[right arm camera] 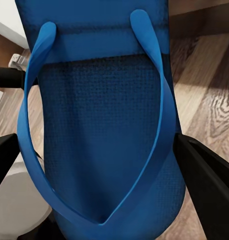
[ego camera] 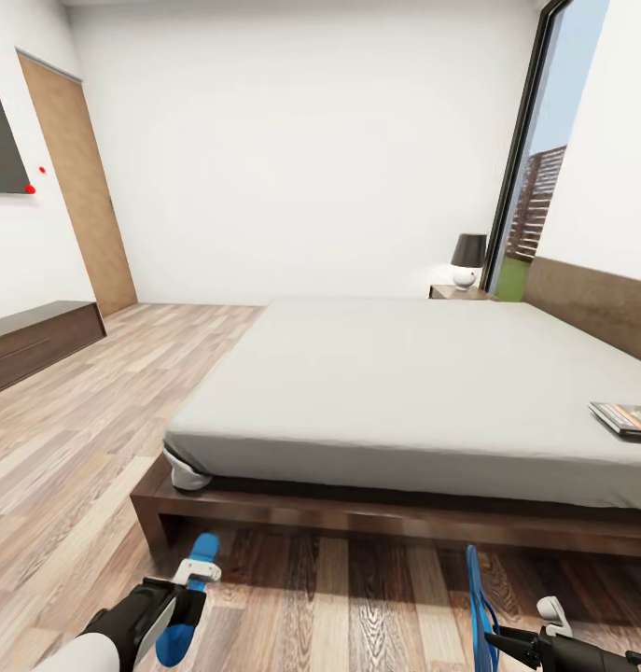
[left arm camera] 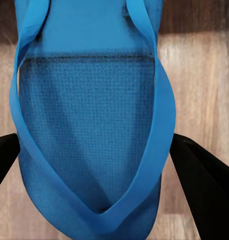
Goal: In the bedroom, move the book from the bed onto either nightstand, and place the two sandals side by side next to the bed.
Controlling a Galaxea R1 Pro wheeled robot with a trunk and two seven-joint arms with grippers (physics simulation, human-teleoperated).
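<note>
The bed (ego camera: pixel 404 392), with its off-white mattress and dark wooden frame, stands just ahead of me. The book (ego camera: pixel 626 418) lies on the mattress near the right edge of the head view. A nightstand (ego camera: pixel 458 292) stands on the bed's far side by the window. My left gripper (ego camera: pixel 191 586) is low at the left, shut on a blue sandal (ego camera: pixel 182 635). That sandal (left arm camera: pixel 89 125) sits between the black fingers (left arm camera: pixel 207 185). My right gripper (ego camera: pixel 508 644) is shut on the other blue sandal (ego camera: pixel 476 597), which stands on edge. Its sole (right arm camera: pixel 99 125) sits between black fingers (right arm camera: pixel 209 175).
A black-shaded lamp (ego camera: pixel 467 257) stands on the nightstand beside the tall window (ego camera: pixel 535 177). A low dark cabinet (ego camera: pixel 31 343) runs along the left wall under a dark panel (ego camera: pixel 1 140), with a wooden door (ego camera: pixel 77 187) beyond. Wood-plank floor (ego camera: pixel 96 439) stretches left of the bed.
</note>
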